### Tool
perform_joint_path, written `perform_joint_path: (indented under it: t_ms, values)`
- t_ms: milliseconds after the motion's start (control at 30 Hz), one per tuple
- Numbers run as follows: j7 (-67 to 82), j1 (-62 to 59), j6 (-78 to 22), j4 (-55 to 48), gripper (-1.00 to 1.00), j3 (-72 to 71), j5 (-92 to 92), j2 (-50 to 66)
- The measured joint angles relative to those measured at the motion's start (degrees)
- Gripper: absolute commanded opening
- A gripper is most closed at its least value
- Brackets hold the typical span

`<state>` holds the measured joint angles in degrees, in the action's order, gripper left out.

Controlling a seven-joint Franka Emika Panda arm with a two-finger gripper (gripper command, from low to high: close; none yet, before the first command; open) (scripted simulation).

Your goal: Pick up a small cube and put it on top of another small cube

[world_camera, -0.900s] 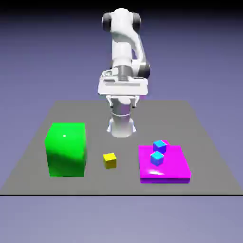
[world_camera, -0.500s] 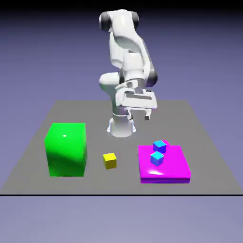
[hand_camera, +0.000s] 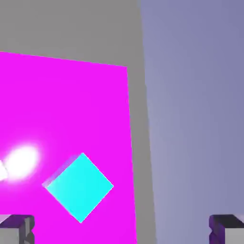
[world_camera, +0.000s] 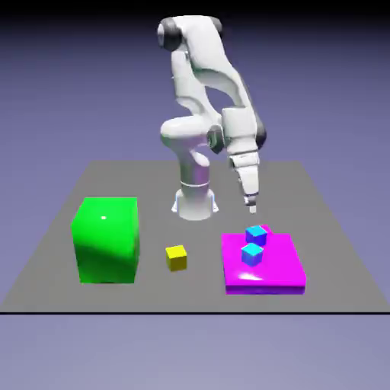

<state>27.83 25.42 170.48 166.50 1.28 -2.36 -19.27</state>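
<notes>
1. Small magenta cube (world_camera: 266, 229) is left unmoved, mostly hidden behind the blue cube (world_camera: 257, 237) by the magenta slab's far edge; whether it is borne by the slab cannot be told.
2. At the exterior view's left, the green block (world_camera: 108, 244) and yellow cube (world_camera: 177, 259) are undisturbed.
3. The gripper (world_camera: 252, 208) has been swung rightward, lowered and turned edge-on, its fingers parted, nothing gripped; the pick-up seems to be approached.
4. On the slab (world_camera: 266, 276), the cyan cube (world_camera: 252, 254) is unshifted; no stack has been made.
</notes>
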Motion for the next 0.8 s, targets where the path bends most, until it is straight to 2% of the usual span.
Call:
perform_joint_path:
  t_ms: [800]
  values:
    - [59.80, 21.04, -3.00, 4.68, 0.00, 1.09, -2.00, 11.39]
